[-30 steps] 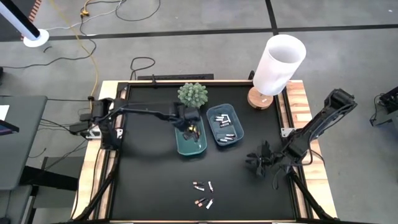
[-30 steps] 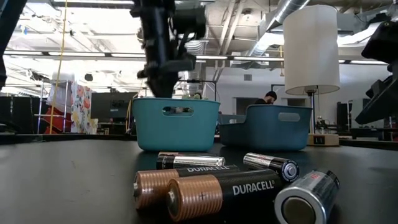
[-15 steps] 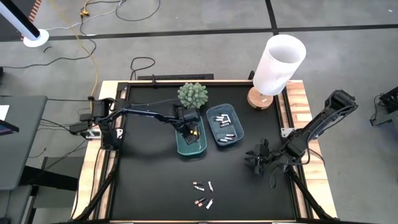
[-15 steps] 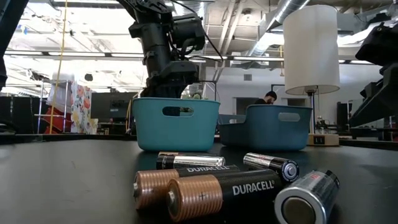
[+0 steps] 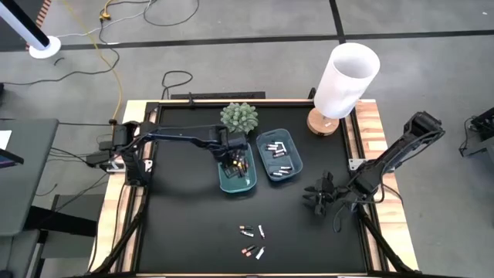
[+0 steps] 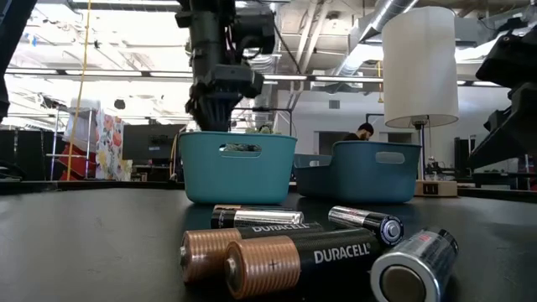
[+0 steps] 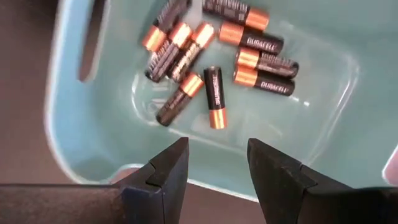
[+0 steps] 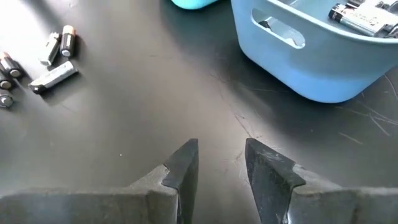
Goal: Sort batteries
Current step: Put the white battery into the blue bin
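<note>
Several dark, copper-ended batteries [image 7: 214,93] lie in the teal tray [image 5: 237,176]. My left gripper [image 7: 217,163] hangs open just above that tray, pointing down, with nothing between its fingers; in the low view my left gripper [image 6: 216,105] stands over the tray's rim. Silvery batteries [image 8: 364,14] lie in the blue tray [image 5: 279,156] beside it. A few loose batteries [image 5: 252,240] of both kinds rest on the black table near its front. My right gripper [image 5: 320,198] waits open above the table at the right, with nothing between its fingers [image 8: 186,165].
A potted green plant [image 5: 239,117] stands just behind the teal tray. A white lamp [image 5: 345,79] on a wooden base stands at the far right corner. Bare black table [image 5: 185,224] lies left of the loose batteries.
My left gripper has opened above the teal tray and its wrist has turned a little while staying over the tray. My right gripper has kept still.
</note>
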Available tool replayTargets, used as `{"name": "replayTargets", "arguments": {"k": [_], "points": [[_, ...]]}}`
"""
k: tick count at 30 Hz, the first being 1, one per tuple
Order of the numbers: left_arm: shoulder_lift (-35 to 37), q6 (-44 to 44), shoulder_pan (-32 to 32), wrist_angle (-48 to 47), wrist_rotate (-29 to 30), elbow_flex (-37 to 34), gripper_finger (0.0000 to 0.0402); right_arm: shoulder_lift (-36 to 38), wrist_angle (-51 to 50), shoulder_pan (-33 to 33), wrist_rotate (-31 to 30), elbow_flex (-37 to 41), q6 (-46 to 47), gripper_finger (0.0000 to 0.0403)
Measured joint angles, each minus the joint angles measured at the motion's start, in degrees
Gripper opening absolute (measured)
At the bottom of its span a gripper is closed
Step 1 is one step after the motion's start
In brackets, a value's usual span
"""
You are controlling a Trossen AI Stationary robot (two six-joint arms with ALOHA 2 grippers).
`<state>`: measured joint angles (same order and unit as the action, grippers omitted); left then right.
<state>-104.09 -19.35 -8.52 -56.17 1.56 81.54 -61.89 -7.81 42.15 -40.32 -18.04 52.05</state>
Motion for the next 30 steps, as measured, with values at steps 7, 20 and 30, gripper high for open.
{"name": "replayTargets", "arguments": {"k": [7, 20, 30], "points": [[6.88, 1.44, 6.39, 0.07, 6.29, -2.95, 0.0159, -0.02, 0.18, -0.74, 0.04, 0.00, 3.51, 0.0150], [43.29, -2.21, 15.97, 37.40, 18.89, -49.35, 0.0160, -0.02, 2.28, -2.76, -0.09, 0.00, 3.86, 0.0150], [63.99, 3.75, 9.57, 49.18, 20.18, -72.31, 0.0161, -0.02, 5.65, -8.18, -0.09, 0.00, 2.86, 0.0150]]}}
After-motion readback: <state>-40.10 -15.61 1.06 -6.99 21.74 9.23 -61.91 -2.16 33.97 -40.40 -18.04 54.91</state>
